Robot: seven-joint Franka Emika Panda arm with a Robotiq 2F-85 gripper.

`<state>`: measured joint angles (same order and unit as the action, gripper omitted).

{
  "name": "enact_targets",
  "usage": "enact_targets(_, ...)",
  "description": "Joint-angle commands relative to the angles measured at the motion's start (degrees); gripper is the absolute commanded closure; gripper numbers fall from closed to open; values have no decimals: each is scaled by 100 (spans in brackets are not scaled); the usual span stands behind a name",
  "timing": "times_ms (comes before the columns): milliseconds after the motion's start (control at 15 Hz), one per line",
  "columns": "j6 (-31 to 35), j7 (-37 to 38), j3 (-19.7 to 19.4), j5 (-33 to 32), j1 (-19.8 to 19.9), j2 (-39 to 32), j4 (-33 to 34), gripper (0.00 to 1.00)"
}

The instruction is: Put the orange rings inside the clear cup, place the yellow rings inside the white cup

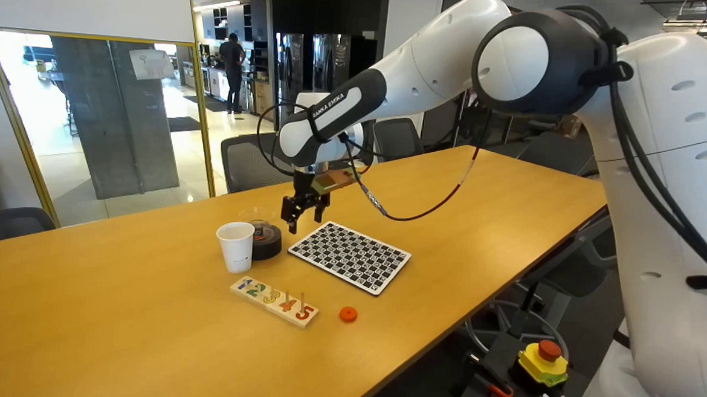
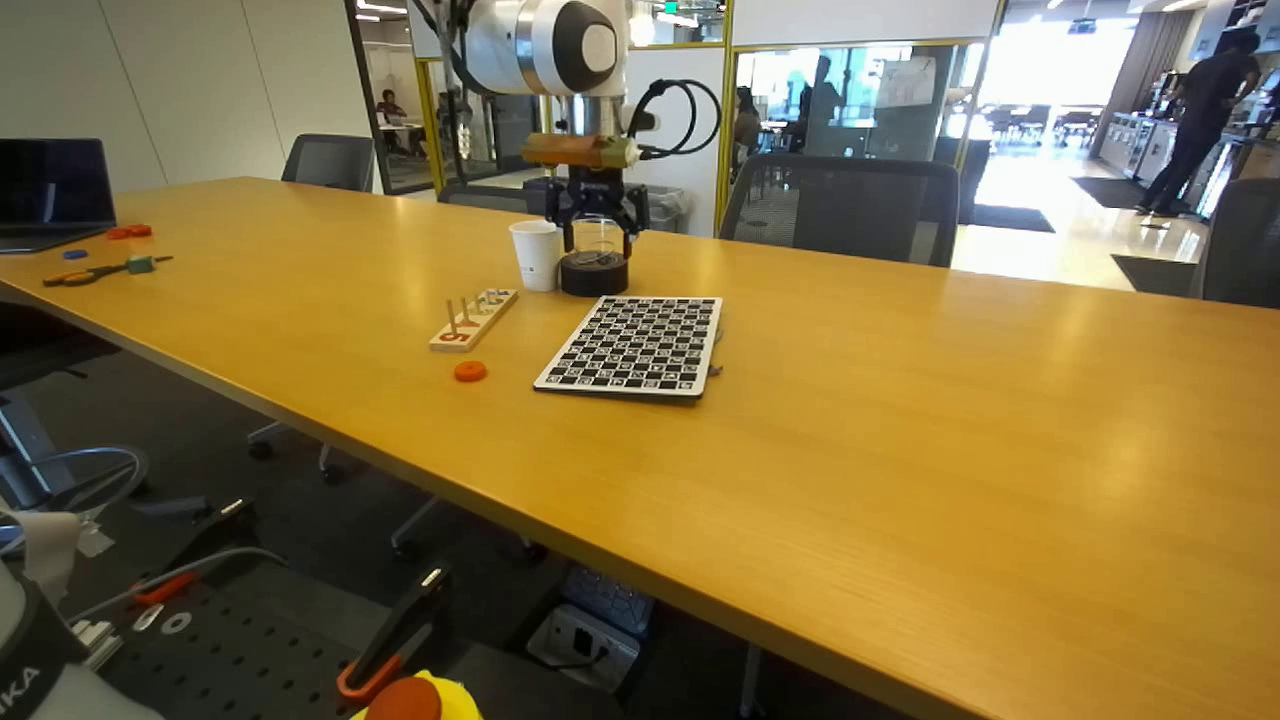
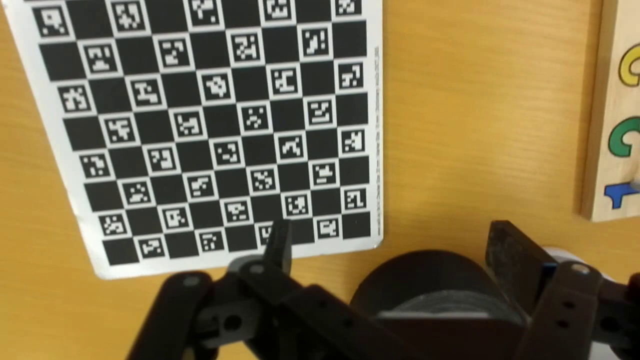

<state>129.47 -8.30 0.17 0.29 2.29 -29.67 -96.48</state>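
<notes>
Orange ring lies well apart from the wide-spread fingers

In an exterior view, left to right, the white cup stands upright on the tabletop, left of centre. Just beside it on the right sits a black roll; the clear cup shows above it and seems to stand in its hole, though I cannot be sure. Next comes the number board, its long axis slanting from upper left to lower right, its "5" end toward the orange ring, with pegs upright there. Above, near mid-frame, hang the fingers, far apart with nothing between them. The checkered board lies to their lower right; below it, at lower centre, the orange ring rests flat.

The coming move likely turns on this: from the fingers the orange ring lies down and to the right in that view, past the "5" end, while the clear cup is nearer, to their left. The wrist view does not show the orange ring, so the fingers probably must travel before lowering. Being round, it has no long axis to match. No yellow ring can be made out.
</notes>
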Motion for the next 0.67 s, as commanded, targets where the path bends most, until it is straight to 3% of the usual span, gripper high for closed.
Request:
enact_targets(0, 657, -147, 36, -38, 34, 856, -1420, 0)
enact_targets(400, 1679, -349, 108, -15, 3, 1792, -3324, 0)
enact_targets(600, 2008, -633, 224, 88, 20, 2101, -3959, 0)
